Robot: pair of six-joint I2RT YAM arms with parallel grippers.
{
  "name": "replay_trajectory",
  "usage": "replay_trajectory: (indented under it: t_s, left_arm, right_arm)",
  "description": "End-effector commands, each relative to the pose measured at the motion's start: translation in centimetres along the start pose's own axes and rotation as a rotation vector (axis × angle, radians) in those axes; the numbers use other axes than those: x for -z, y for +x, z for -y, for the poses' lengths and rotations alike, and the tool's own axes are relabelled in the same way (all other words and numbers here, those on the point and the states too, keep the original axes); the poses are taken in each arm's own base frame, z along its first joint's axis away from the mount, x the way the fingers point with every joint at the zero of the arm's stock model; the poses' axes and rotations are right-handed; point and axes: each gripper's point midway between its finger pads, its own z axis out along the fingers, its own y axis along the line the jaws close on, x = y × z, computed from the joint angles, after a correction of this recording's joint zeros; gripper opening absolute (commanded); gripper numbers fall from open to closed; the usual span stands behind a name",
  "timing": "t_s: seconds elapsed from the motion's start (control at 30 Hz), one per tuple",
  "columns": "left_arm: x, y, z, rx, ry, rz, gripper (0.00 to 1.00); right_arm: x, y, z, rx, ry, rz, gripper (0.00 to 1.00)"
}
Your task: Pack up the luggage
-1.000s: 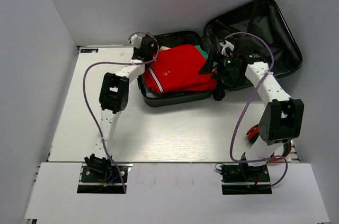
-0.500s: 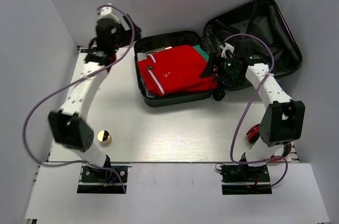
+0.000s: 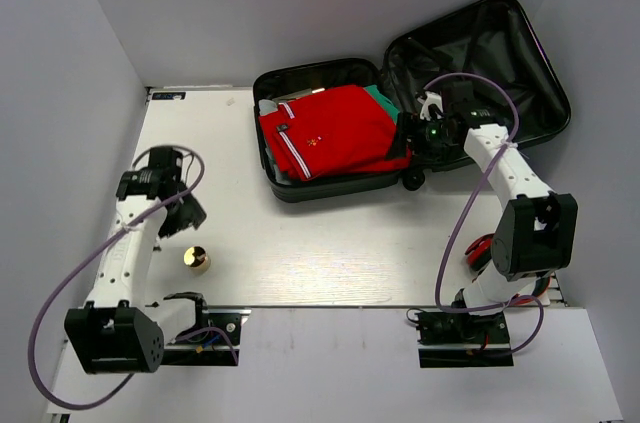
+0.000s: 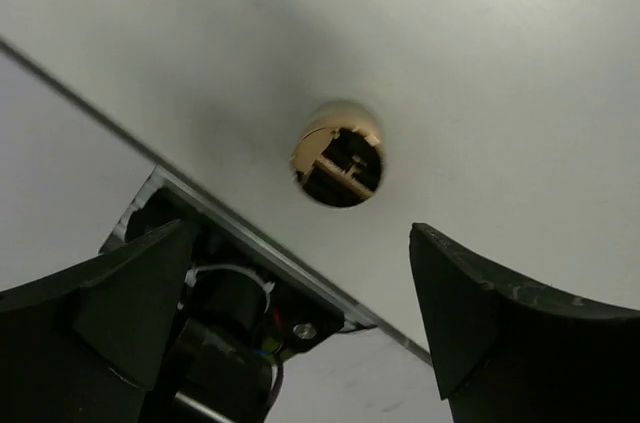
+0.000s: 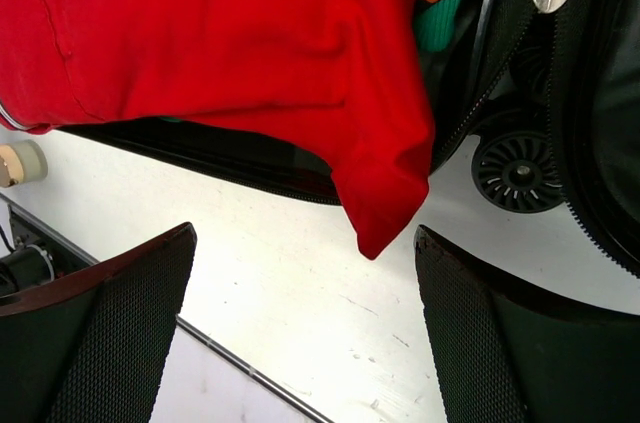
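The luggage (image 3: 330,189) lies open at the back of the table, its lid (image 3: 500,53) leaning to the right. A folded red garment (image 3: 325,133) fills the base shell over a green one (image 3: 378,95). One red corner (image 5: 385,213) droops over the shell's front rim beside a wheel (image 5: 517,171). My right gripper (image 3: 405,138) hovers open by that corner (image 5: 305,243), holding nothing. A small gold round object (image 3: 196,259) stands on the table at the front left. My left gripper (image 3: 183,211) is open just above it (image 4: 298,243), with the gold object (image 4: 338,153) beyond its fingertips.
Grey walls close in the table on the left, back and right. The left arm's base mount (image 4: 230,313) and the table's front edge lie just under the left gripper. Red-and-black headphones lie beside the right arm's base.
The left arm has swung away from the suitcase's left rim, past the back-left corner, down to the front left over the gold object. The right arm has barely shifted.
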Motion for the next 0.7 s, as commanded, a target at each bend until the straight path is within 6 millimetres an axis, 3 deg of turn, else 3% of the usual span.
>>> replay_trajectory:
  t_s: [0.0,0.07,0.1,0.13,0.2,0.3,0.33,0.47,0.67]
  left_arm:
    - [0.0,4.2,-3.1,0.064,-0.077,-0.118,1.0]
    - [-0.7,4.6,-2.0,0.065,-0.022,-0.135,1.0]
    - [-1.6,6.0,-1.9,0.058,-0.027,-0.186,1.0]
    - [-2.3,5.9,-1.3,0.067,-0.011,-0.184,1.0]
    - [-3.4,7.6,-0.5,0.049,0.023,-0.25,1.0]
    - [-5.0,8.1,1.1,0.045,0.083,-0.268,1.0]
    - [-5.7,8.0,1.5,0.043,0.093,-0.265,1.0]
    - [-7.3,7.8,0.3,0.053,-0.002,-0.241,1.0]
    - [-9.8,6.8,1.2,0.03,-0.013,-0.207,1.0]
  right_arm:
    - [0.7,0.1,-1.1,0.01,-0.03,0.016,0.9]
    - [0.8,0.0,-1.1,0.012,-0.039,0.023,0.9]
    - [0.8,0.1,-1.3,0.01,-0.043,0.02,0.9]
    - [0.8,0.2,-1.3,0.01,-0.044,0.021,0.9]
    - [0.8,0.2,-1.4,0.012,-0.047,0.024,0.9]
    - [1.0,0.1,-1.6,0.023,-0.058,0.031,0.9]
    - [0.9,0.2,-1.6,0.02,-0.059,0.029,0.9]
    - [1.0,0.3,-1.7,0.029,-0.06,0.031,0.9]
    - [1.1,0.3,-1.9,0.036,-0.078,0.034,0.9]
